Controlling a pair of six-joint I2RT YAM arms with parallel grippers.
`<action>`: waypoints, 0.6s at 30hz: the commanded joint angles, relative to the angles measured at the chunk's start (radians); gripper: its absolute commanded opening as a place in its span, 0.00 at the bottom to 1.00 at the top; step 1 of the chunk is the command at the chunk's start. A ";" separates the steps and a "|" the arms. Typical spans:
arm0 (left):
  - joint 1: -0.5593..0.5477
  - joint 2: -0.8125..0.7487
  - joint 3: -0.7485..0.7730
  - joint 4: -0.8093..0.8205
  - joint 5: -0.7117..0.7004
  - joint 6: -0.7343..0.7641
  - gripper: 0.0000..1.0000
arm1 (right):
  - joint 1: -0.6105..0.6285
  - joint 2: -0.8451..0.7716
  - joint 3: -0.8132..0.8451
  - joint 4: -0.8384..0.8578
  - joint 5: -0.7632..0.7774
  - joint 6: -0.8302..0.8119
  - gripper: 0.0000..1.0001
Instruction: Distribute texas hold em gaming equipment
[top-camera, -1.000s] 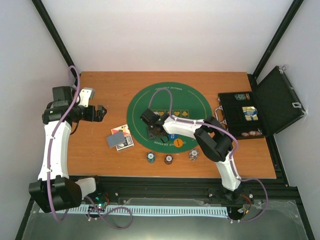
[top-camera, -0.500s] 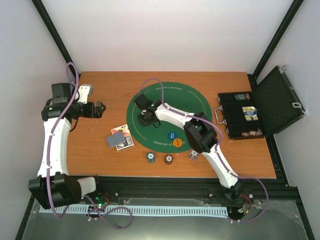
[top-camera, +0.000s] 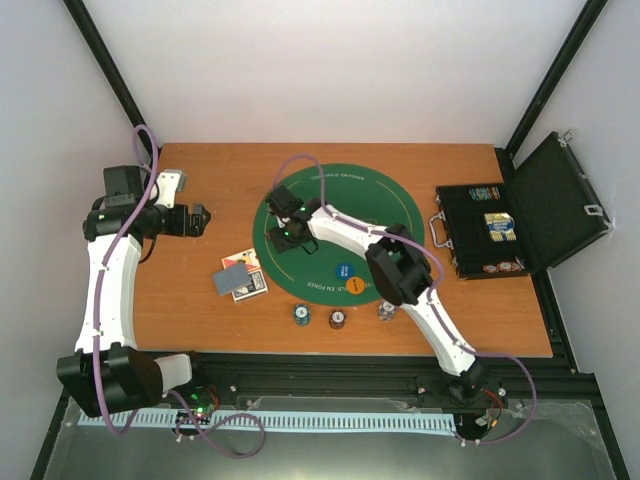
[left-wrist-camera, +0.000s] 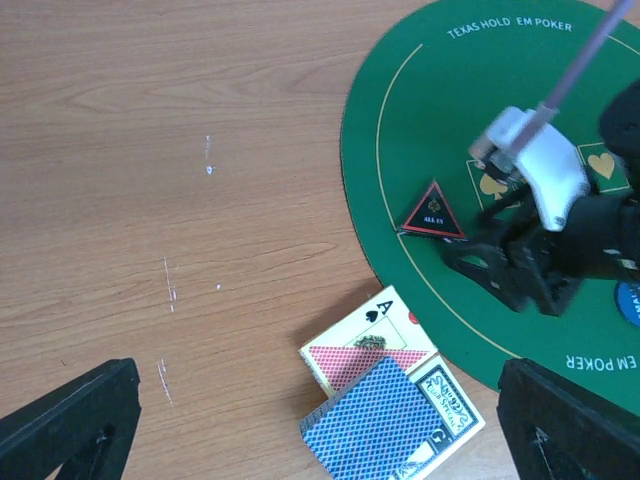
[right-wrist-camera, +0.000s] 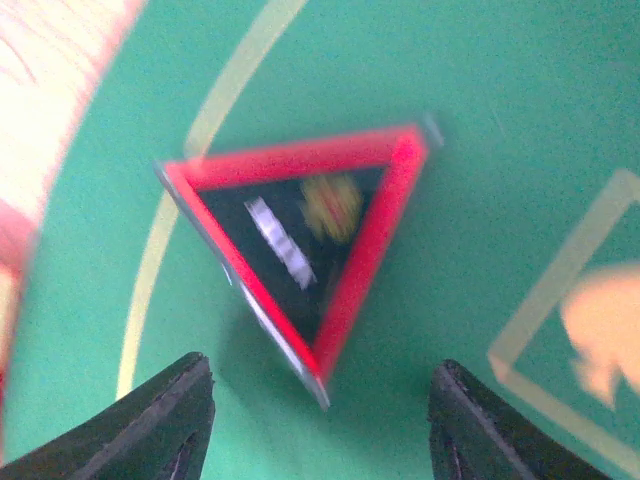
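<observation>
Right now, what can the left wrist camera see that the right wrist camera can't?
Only the left wrist view shows the playing cards piled on the wooden table just off the mat, and the right arm seen from outside. Only the right wrist view shows the right gripper from the inside, its dark fingers spread open. It is blurry. Both show the red-black triangular marker lying flat on the green mat, near the yellow line.
</observation>
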 joint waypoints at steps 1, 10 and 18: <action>0.003 0.004 0.043 -0.034 0.001 0.020 1.00 | -0.021 -0.212 -0.239 0.001 0.067 0.027 0.63; 0.004 -0.006 0.023 -0.072 0.016 0.051 1.00 | -0.028 -0.600 -0.791 0.122 0.170 0.116 0.73; 0.003 -0.020 0.022 -0.100 0.025 0.061 1.00 | -0.031 -0.684 -0.988 0.180 0.182 0.134 0.77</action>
